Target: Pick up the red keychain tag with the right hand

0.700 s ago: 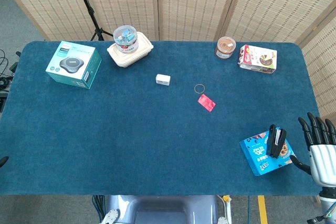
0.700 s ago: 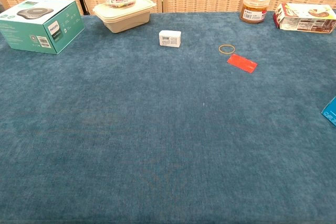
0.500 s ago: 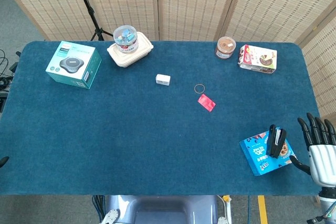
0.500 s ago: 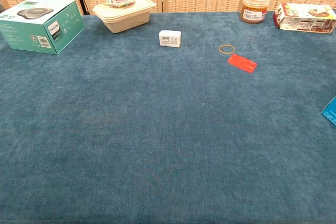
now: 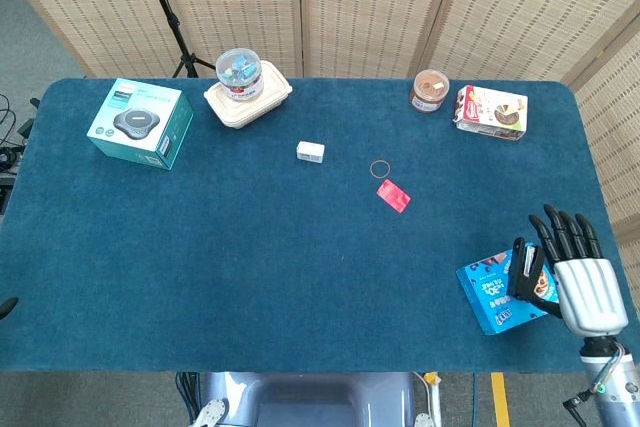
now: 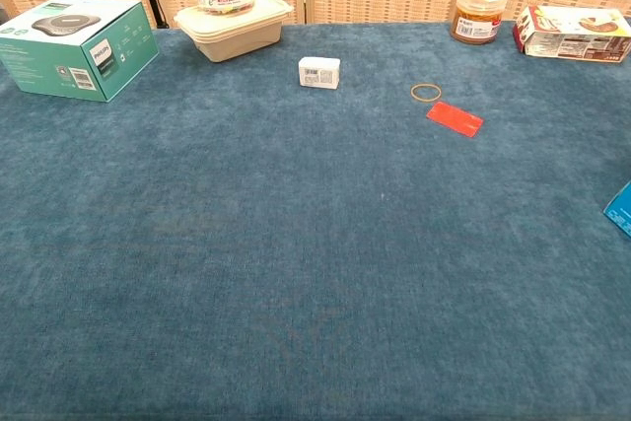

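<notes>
We are at the reach-out step: our right hand point(image 5: 578, 282), fingers spread and empty, hovers at the near right counter edge, well apart from the flat red rectangular keychain tag point(image 5: 393, 195) lying mid-counter, so next we reach far-left.

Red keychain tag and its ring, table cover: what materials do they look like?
Red keychain tag: flat, thin, matte red, probably plastic or card; it lies flush. Ring: thin gold-toned loop, likely metal wire, though a rubber band can't be ruled out. Table cover: blue fabric, felt or short-pile carpet, by its fuzzy mottled texture.
</notes>
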Available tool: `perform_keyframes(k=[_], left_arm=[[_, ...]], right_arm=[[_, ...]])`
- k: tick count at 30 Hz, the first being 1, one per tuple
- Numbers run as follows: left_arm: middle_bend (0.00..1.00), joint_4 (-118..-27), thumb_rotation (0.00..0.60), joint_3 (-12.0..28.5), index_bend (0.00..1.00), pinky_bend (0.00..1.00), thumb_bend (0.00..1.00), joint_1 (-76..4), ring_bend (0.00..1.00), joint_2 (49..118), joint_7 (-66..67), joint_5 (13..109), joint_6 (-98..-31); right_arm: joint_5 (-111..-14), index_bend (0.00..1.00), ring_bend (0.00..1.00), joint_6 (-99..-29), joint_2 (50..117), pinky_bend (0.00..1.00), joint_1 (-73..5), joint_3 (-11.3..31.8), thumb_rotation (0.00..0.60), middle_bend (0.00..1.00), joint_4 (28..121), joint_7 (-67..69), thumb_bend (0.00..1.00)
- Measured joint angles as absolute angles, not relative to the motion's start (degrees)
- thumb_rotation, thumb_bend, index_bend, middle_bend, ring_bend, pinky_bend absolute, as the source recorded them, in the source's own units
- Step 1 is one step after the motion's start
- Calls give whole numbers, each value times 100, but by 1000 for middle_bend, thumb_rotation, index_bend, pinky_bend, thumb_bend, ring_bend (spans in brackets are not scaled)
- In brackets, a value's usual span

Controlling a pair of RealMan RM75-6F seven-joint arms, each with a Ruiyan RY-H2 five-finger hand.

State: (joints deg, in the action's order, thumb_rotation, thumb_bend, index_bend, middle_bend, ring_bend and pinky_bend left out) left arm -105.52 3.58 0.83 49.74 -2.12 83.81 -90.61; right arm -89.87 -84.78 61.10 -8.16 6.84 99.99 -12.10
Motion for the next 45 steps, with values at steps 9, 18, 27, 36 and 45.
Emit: perform_keyframes(k=[9,18,27,36,45], left_arm=[[0,-10558,600,394,0,0,0,26,0,4994,-144,8262,-8964],[0,-10598,600,423,0,0,0,-35,0,5031,15,8146,-8871],[0,-10632,600,459,0,0,0,-76,0,5060,111,8025,-8813],[0,-10658,600,459,0,0,0,-103,0,5100,229,7976,-8776],[0,-10692,600,475,0,0,0,-114,0,5114,231,7966,-8791]], right_arm=[[-8892,0,0,-7510,6118,0,-1631,947,600,0,10325,-1541,0],[-8449,0,0,-6154,6570,0,-2693,1148,600,0,9911,-2055,0],[-7391,0,0,-5414,7291,0,-3402,1296,600,0,9012,-3222,0],[-6571,0,0,-5102,8072,0,-3917,1350,600,0,7918,-3676,0],[-6409,0,0,-4922,8661,0,-4263,1333,600,0,7128,-3377,0]])
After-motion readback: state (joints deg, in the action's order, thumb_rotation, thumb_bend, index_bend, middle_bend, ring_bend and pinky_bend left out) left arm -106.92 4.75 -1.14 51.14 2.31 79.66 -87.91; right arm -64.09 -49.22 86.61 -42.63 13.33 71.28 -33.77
